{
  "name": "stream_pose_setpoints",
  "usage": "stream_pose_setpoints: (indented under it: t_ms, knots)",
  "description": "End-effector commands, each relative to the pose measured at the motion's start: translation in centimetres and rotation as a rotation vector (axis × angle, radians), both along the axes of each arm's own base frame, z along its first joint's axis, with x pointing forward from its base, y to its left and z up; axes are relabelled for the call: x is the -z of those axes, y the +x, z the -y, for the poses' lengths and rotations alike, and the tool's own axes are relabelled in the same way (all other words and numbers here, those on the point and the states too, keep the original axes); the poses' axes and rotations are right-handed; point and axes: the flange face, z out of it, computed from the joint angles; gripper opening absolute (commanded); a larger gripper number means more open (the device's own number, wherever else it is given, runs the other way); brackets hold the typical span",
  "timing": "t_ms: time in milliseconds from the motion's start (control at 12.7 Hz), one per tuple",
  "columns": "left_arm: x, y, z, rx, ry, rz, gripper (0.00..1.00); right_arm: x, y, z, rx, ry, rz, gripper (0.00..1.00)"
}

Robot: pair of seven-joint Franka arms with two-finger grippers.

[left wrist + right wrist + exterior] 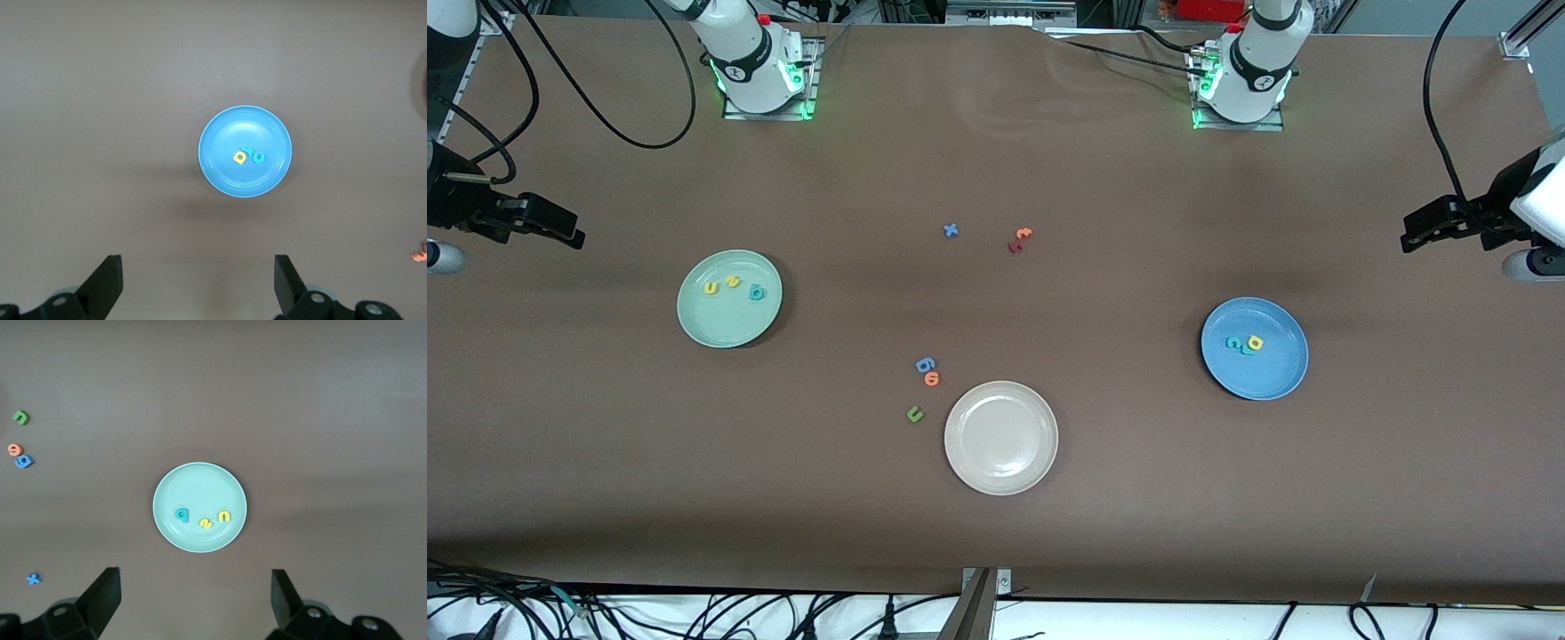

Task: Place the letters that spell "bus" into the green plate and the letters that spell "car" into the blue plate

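Beige-white plate (pixel 1000 437): round, shallow-rimmed, nothing in it, on the brown table (pixel 1103 178) near the middle of the edge closest to the front camera. Beside it, toward the right arm's end: green u (pixel 914 413), orange letter (pixel 932 379) touching blue g (pixel 925 364). Mid-table, farther from the camera: blue x (pixel 951 230), and orange t (pixel 1024 234) touching dark red letter (pixel 1015 245).

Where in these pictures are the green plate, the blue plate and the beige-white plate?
green plate (pixel 698 329), front view, bare part near its rim.
blue plate (pixel 1276 373), front view, bare part.
beige-white plate (pixel 1001 437), front view, its middle.
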Motion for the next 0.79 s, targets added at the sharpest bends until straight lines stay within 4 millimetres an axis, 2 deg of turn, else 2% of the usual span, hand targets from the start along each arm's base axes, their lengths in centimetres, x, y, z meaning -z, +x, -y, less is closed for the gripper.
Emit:
stream_pose_setpoints:
  t_ms: [0,158,237,394,710]
  knots:
    - [-0.3,0.0,-0.1,-0.013,-0.029,0.014,1.0,-0.8,-0.8,-0.1,-0.001,-0.021,0.017,0.99]
    - [-0.3,0.0,0.0,-0.012,-0.029,0.014,1.0,-1.1,-0.7,-0.3,-0.001,-0.013,0.026,1.0]
    - [-0.3,0.0,0.1,-0.012,-0.027,0.014,1.0,-2.1,-0.7,-0.4,-0.002,-0.013,0.04,1.0]
    - [-0.2,0.0,0.5,-0.006,-0.027,0.013,1.0,-2.9,-0.8,-0.2,-0.005,-0.018,0.055,1.0]
    - [-0.1,0.1,0.7,-0.001,-0.028,0.011,1.0,-3.2,-0.7,0.7,0.021,-0.008,0.06,1.0]
